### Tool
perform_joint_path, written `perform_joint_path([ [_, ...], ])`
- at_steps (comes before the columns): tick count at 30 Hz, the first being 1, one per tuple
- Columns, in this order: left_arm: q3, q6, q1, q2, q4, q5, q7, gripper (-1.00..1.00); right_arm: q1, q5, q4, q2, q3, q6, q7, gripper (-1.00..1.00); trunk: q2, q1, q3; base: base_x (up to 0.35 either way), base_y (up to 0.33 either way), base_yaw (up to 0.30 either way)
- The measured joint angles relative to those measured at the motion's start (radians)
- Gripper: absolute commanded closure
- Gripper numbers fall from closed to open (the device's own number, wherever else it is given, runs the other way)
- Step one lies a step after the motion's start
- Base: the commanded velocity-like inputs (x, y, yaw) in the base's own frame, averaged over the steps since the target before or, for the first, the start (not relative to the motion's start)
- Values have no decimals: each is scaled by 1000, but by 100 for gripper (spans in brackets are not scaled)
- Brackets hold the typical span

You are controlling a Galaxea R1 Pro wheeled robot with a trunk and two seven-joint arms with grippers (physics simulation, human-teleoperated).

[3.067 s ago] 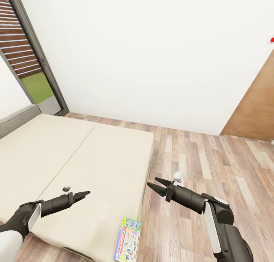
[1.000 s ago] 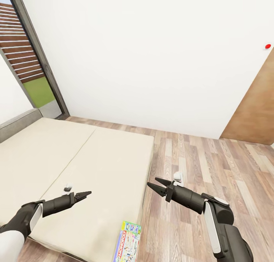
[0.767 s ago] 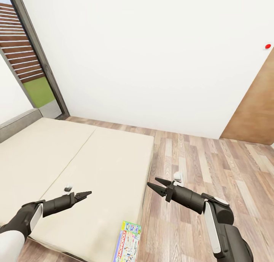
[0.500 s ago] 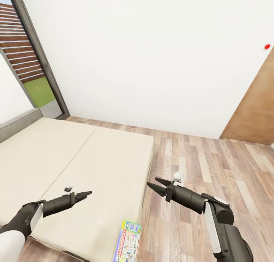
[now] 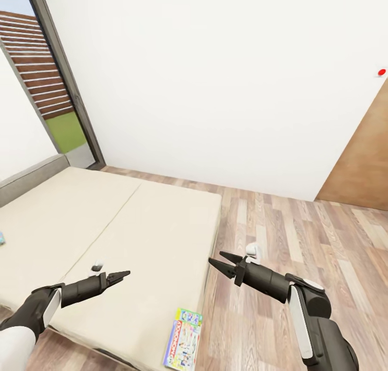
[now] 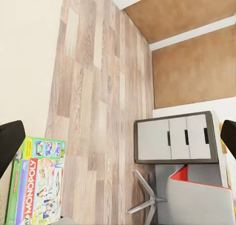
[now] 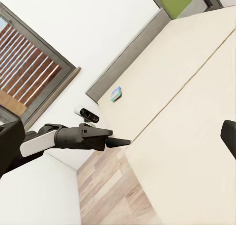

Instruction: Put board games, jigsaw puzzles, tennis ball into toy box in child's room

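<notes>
The Monopoly box (image 5: 184, 338) is lying at the bed's (image 5: 134, 225) near corner, lengthwise toward the robot, between the open left claw (image 5: 119, 275) and the released right claw (image 5: 222, 261), below both.

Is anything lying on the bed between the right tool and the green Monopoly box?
Nothing visible. The open right tool hangs above the beige bed's edge, and the green Monopoly board game box lies flat at the mattress corner nearer the robot, bare mattress between.
</notes>
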Motion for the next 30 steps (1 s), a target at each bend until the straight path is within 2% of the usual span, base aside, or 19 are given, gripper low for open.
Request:
perform_joint_path([
  [19, 0, 0, 0, -2, 0, 0, 0, -100, 0, 0, 0, 0, 0, 0, 0, -100, 0, 0, 31, -1, -5, 106],
  [25, 0, -1, 0, -6, 0, 0, 4, -100, 0, -1, 0, 0, 0, 1, 1, -100, 0, 0, 41, 0, -204, 108],
  [30, 0, 0, 0, -9, 0, 0, 35, -100, 0, -1, 0, 0, -1, 1, 0, -100, 0, 0, 50, 0, -102, 110],
])
